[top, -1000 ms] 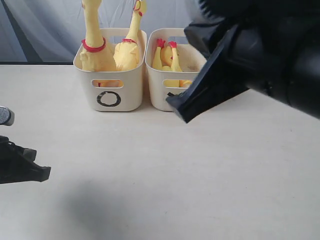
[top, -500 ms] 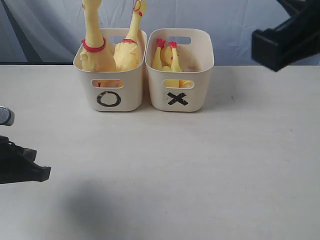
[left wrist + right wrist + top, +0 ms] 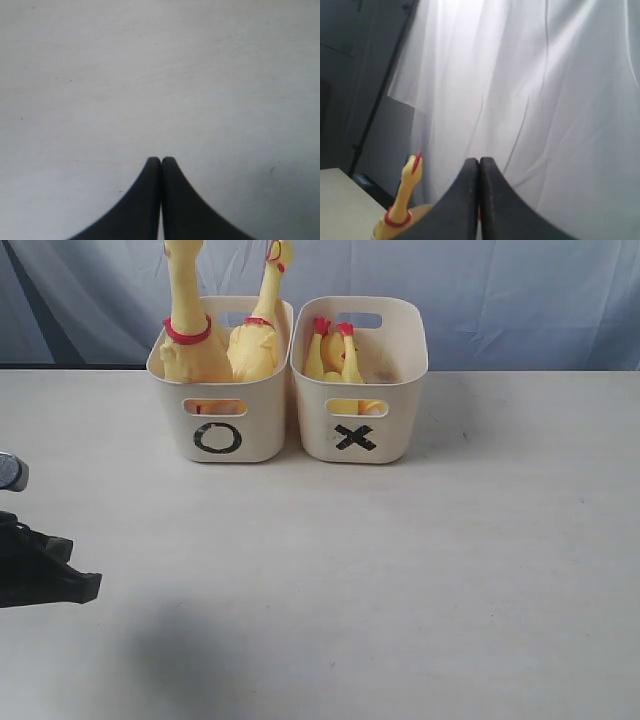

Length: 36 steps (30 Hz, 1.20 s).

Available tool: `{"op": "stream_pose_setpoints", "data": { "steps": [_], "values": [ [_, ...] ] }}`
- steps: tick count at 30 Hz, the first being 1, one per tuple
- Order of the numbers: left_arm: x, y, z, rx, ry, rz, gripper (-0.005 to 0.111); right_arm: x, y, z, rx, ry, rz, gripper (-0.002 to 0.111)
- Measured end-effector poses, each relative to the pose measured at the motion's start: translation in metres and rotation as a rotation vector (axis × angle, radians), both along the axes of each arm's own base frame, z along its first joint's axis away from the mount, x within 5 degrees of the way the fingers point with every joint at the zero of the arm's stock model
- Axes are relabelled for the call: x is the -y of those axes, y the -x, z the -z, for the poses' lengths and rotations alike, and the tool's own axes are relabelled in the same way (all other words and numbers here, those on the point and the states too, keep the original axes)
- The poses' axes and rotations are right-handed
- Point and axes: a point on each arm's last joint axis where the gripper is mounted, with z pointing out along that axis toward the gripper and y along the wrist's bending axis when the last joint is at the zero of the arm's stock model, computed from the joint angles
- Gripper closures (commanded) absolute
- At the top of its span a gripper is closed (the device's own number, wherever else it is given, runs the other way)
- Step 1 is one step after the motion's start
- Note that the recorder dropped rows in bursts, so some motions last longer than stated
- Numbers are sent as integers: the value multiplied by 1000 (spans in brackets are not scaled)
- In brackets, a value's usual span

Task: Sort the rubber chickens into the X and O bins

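Exterior view: your right arm has swung out of frame, uncovering the bins at twelve o'clock. Two large rubber chickens [image 3: 190,340] stand in the O bin [image 3: 170,430], the small rubber chickens [image 3: 335,358] in the X bin [image 3: 398,415]. Left pincer [image 3: 161,161] and right pincer [image 3: 479,161] are pressed shut, empty; sorting looks finished.

A black O [image 3: 217,437] is drawn on the front wall of the left cream bin [image 3: 260,430], under its slot handle. A black X [image 3: 355,437] stands likewise on the right bin [image 3: 395,430]. No other writing is legible.
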Motion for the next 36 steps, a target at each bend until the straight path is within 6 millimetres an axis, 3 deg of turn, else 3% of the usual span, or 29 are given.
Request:
{"op": "stream_pose_setpoints", "data": {
  "steps": [7, 19, 24, 29, 33, 36],
  "values": [
    [0, 0, 0, 0, 0, 0, 107, 8, 5, -5, 78, 30, -32, 109],
    [0, 0, 0, 0, 0, 0, 107, 6, -17, 7, 53, 149, 39, 109],
    [0, 0, 0, 0, 0, 0, 107, 21, -5, 11, 95, 191, 117, 109],
    [0, 0, 0, 0, 0, 0, 107, 40, 17, 37, 125, 297, 250, 109],
    [0, 0, 0, 0, 0, 0, 107, 52, 27, 78, 141, 527, 381, 109],
    [0, 0, 0, 0, 0, 0, 107, 56, 30, 110, 84, 596, 403, 109]
  ]
}}
